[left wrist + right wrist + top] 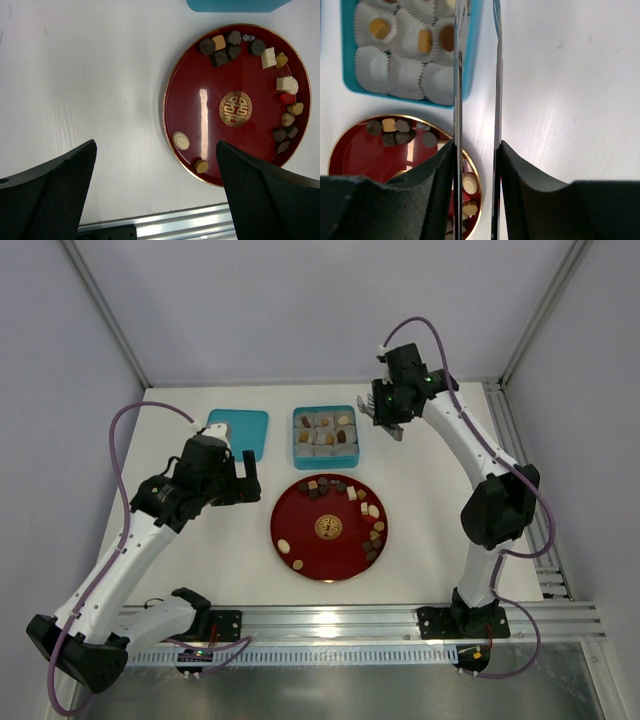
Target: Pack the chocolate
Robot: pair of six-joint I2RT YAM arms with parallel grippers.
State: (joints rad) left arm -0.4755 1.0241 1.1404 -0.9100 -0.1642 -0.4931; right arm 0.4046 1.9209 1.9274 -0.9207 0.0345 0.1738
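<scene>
The chocolate (220, 47) is mostly on the round red plate (335, 558) in the middle of the white table (420, 520). The little pieces, dark brown, light brown and cream, sit around the edge of the plate, and there is a gold mark in the middle. A few more pieces sit in white paper cups (405, 75) inside the blue box (325, 465), just behind the plate. A blue lid (240, 430) lies flat to the left of the box.

The left claw (156, 145) is wide open and has nothing in it. It hangs over the table beside the left edge of the plate.

The right claw (477, 145) squeezes a pair of thin metal tongs (458, 100). It is up near the right side of the box. The two arms of the tongs stand a little apart, and nothing shows between them. Their tips run off the top of the wrist view.
</scene>
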